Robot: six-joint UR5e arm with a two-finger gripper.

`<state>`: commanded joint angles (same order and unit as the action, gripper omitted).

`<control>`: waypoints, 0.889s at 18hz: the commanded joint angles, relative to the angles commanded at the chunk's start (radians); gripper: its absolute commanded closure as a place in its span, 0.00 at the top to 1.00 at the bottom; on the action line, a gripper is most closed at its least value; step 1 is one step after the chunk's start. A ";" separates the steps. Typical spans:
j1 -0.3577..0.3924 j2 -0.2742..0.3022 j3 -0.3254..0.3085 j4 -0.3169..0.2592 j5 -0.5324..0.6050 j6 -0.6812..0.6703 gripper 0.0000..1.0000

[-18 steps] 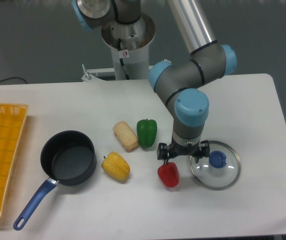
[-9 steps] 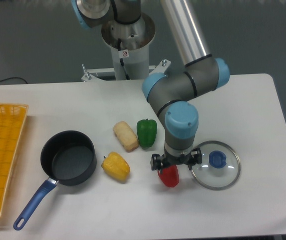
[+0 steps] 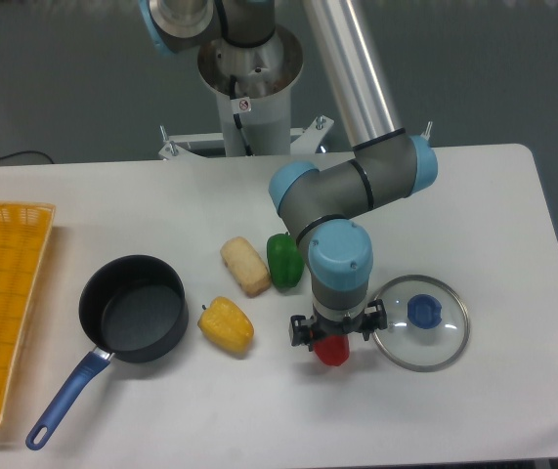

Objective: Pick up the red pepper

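One white table (image 3: 474,205) holds peppers, pot, lid, against grey wall.

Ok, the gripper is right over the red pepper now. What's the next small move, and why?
Probably lower the open gripper a little further. The gripper sits directly over the red pepper, covering its top, so only the lower part shows below the wrist. Whether the fingers already touch it is hidden from this view. The glass lid lies close on one side, so I'd avoid shifting sideways first.

On the surface (image 3: 513,225), the red pepper (image 3: 333,350) sits under the gripper (image 3: 336,332), lid (image 3: 421,322) to its right, yellow pepper (image 3: 227,325) and pot (image 3: 133,309) left, green pepper (image 3: 282,262) behind.
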<state>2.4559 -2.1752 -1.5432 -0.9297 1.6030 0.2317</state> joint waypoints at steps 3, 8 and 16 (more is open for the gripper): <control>-0.003 -0.008 0.000 0.000 0.012 -0.011 1.00; -0.005 -0.008 -0.008 0.005 0.022 -0.005 0.84; -0.006 -0.015 -0.008 0.009 0.038 0.000 0.67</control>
<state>2.4498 -2.1905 -1.5509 -0.9204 1.6413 0.2316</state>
